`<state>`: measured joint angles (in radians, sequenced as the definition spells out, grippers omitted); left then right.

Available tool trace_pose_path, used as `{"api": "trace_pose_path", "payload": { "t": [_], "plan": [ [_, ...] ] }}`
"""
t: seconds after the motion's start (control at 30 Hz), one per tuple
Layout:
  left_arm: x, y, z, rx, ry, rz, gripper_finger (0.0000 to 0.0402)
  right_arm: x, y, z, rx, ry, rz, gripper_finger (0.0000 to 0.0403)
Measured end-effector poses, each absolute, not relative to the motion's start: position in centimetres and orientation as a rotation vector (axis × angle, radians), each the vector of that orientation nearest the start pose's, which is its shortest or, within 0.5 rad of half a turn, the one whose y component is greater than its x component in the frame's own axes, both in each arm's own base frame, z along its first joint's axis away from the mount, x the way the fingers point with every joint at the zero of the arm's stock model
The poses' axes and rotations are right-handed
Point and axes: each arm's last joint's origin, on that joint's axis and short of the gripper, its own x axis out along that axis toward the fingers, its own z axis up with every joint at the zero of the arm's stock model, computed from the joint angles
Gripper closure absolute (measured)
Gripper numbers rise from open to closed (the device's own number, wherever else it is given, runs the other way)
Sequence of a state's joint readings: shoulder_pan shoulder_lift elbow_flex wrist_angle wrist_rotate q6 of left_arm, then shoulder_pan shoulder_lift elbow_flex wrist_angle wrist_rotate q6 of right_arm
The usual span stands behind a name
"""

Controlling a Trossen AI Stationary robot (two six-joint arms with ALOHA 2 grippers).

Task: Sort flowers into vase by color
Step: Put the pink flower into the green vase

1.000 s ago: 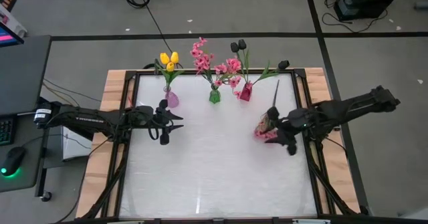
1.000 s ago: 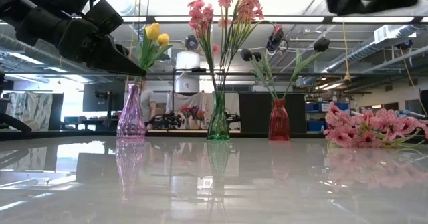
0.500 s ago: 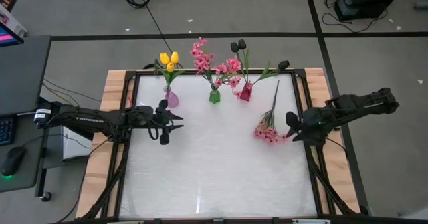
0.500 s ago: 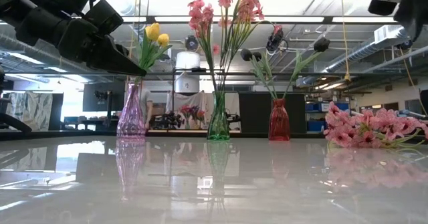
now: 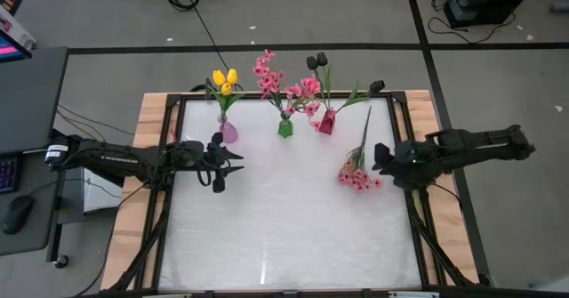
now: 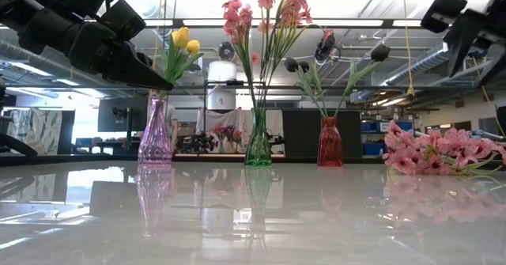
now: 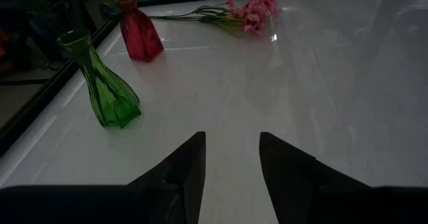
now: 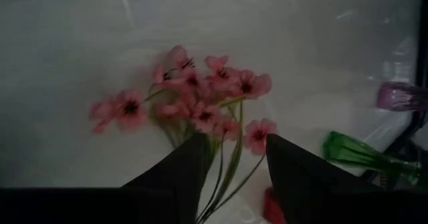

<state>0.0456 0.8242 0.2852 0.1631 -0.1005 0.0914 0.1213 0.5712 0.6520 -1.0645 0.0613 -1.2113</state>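
Clearly the right gripper (image 5: 382,158) (half-open, empty) hovers at three o'clock of the pink spray (image 5: 357,175), risking crushed blossoms (image 8: 194,97) if it closes there.

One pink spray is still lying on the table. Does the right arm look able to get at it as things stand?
Probably yes. The loose spray of pink blossoms lies flat on the white table just beside the right gripper, whose jaws are open, with nothing between them; the vases stand farther off.
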Motion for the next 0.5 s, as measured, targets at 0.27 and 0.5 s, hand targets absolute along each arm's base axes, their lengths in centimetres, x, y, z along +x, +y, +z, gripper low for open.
{"api": "trace_pose_path", "payload": {
  "t": [0.27,0.5],
  "plan": [
    [17.1,1.1,18.8,0.1,0.382,0.127,0.0255,10.4,0.8,22.2,-1.2,0.748,0.601,0.0231],
    [17.1,1.1,18.8,0.1,0.382,0.127,0.0255,10.9,0.2,19.1,-1.205,0.794,0.551,0.0231]
  ]
}}
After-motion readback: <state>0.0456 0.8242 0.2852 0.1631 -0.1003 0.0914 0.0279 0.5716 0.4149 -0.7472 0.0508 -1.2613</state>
